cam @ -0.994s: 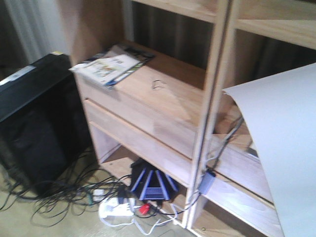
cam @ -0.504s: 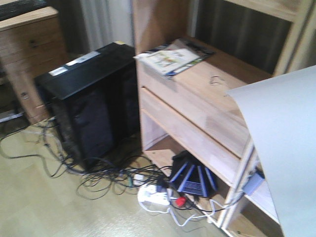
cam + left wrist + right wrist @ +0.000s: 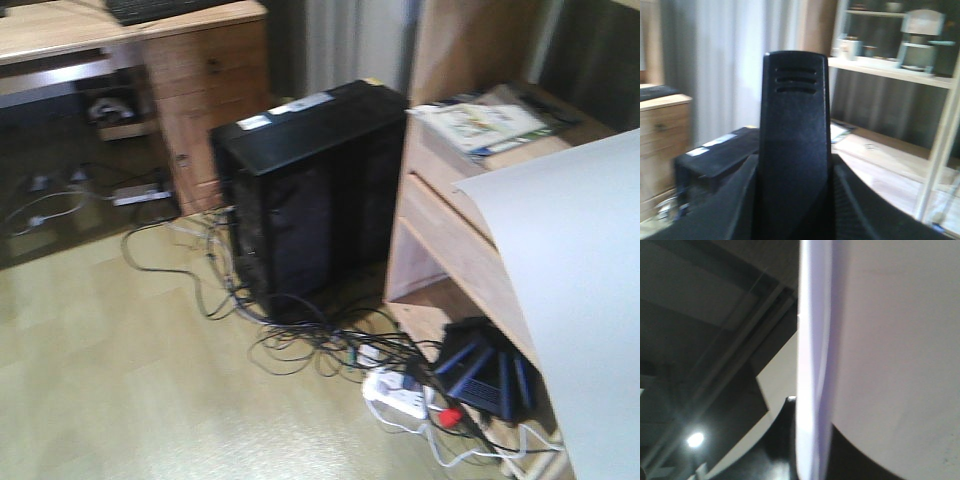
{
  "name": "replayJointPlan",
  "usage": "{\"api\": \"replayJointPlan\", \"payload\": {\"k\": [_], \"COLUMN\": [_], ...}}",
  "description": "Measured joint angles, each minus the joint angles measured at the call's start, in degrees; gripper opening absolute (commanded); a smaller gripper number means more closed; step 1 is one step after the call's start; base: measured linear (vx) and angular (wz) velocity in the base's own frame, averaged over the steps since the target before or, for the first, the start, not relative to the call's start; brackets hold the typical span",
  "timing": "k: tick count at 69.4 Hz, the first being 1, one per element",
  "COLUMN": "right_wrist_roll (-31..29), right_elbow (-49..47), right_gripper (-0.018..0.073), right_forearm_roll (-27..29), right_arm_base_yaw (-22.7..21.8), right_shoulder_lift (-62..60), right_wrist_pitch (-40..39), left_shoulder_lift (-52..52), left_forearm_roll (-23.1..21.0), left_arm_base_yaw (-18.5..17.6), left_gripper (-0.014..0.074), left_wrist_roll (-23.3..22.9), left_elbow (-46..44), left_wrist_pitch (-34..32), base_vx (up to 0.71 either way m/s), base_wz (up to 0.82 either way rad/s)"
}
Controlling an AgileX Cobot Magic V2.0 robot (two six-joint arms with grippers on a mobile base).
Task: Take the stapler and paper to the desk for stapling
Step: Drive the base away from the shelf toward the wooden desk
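While the front view is blurred, layout is clear enough. Biggest item: pale wood shelf unit [image 3: 450, 235] on the right; desk [image 3: 205, 70] sits upper left, well apart from it, with a dark keyboard [image 3: 160, 8] on top. Black computer tower [image 3: 310, 190] stands on the floor between them, just beside the shelf unit. Two white labels [image 3: 285, 110] on the tower's top, print unreadable.

Paper [image 3: 580, 300] is up in the air at right, in front of the shelf unit, top edge curling over. Right wrist view shows it edge-on; right claw [image 3: 812, 460] is clamped on its lower edge.

Booklets [image 3: 490, 125] lie on the shelf top, cover print too blurred to read. Below: black router [image 3: 485, 370] with blue stripes, white power strip [image 3: 400, 395] with a red object beside it, tangle of cables [image 3: 300, 335] on the floor.

Stapler [image 3: 795, 125] stands upright in the left wrist view, three slots near its tip, pinched by the left claw [image 3: 795, 200]. No branding visible.
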Motion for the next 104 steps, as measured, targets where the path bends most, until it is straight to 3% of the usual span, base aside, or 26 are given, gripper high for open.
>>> {"api": "replayJointPlan", "payload": {"k": [104], "right_wrist_roll": [0.0], "right_elbow": [0.0], "right_gripper": [-0.0008], "right_forearm_roll": [0.0], "right_arm_base_yaw": [0.0], "right_shoulder_lift": [0.0], "right_wrist_pitch": [0.0], "left_shoulder_lift": [0.0], "left_forearm_roll": [0.0], "left_arm_base_yaw": [0.0], "left_gripper": [-0.0006], "left_wrist_roll": [0.0], "left_elbow": [0.0], "left_wrist_pitch": [0.0], "base_vx": [0.08], "base_wz": [0.36]}}
